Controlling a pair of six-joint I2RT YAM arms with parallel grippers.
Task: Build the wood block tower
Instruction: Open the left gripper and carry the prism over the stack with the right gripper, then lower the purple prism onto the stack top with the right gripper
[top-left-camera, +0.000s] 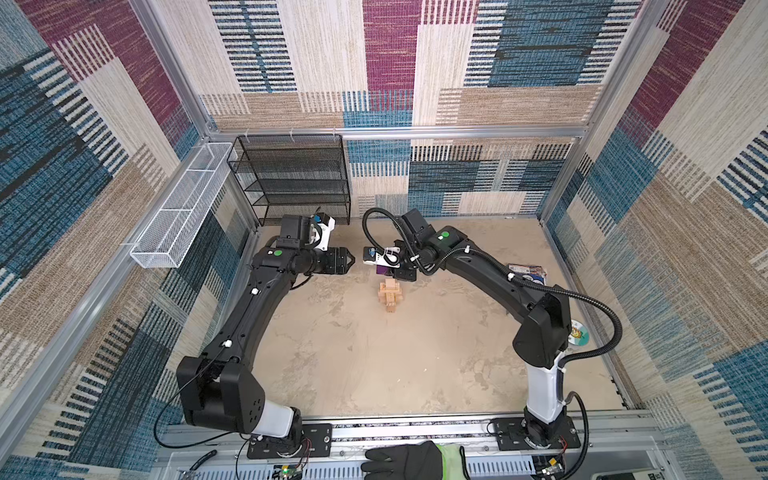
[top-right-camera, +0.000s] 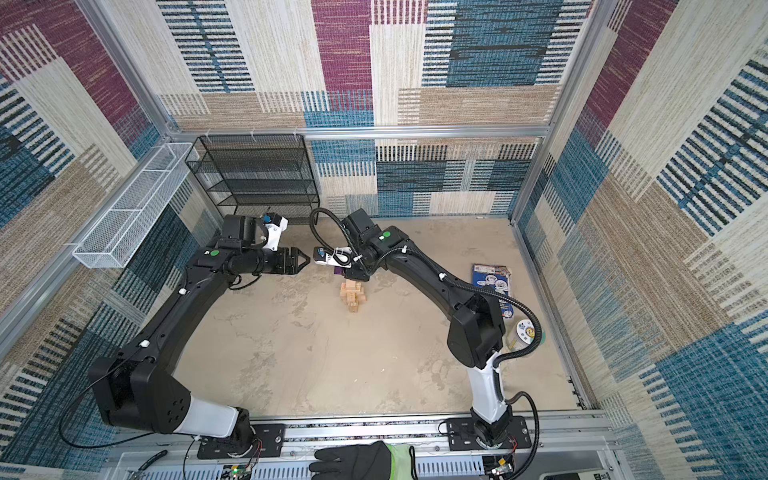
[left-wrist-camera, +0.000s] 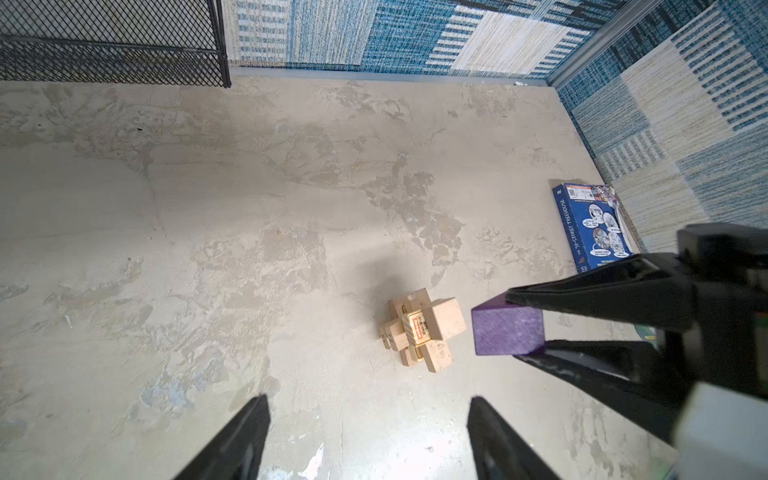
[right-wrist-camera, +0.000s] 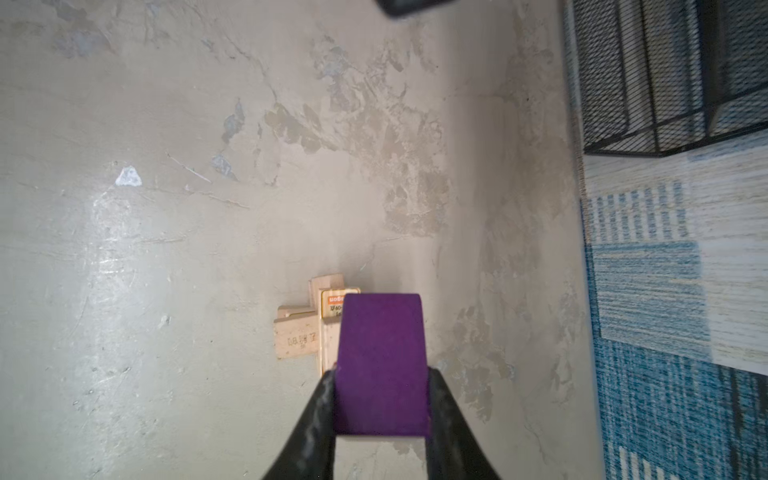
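A sandy, mottled counter seen from above, walled in with patchwork carpet. In both top views the tower stands a little below the middle of the frame. It is a short stack of pale wood blocks laid crosswise, and the left wrist view shows orange print on one near the top.

The right arm curves in from the lower right. Its right pincer is clamped on the purple wedge, one finger pressed to each side. The wedge hangs in the air just above the tower in the frame, not resting on it. From the right wrist camera it covers part of the stack.

The left arm reaches in from the lower left. Its left pincer points toward the right arm, fingers spread apart with nothing between them, left of the tower and clear of it.

A blue book lies at the right edge of the counter. A black mesh shelf stands in the upper left corner, with a white wire basket hung on the wall beside it.
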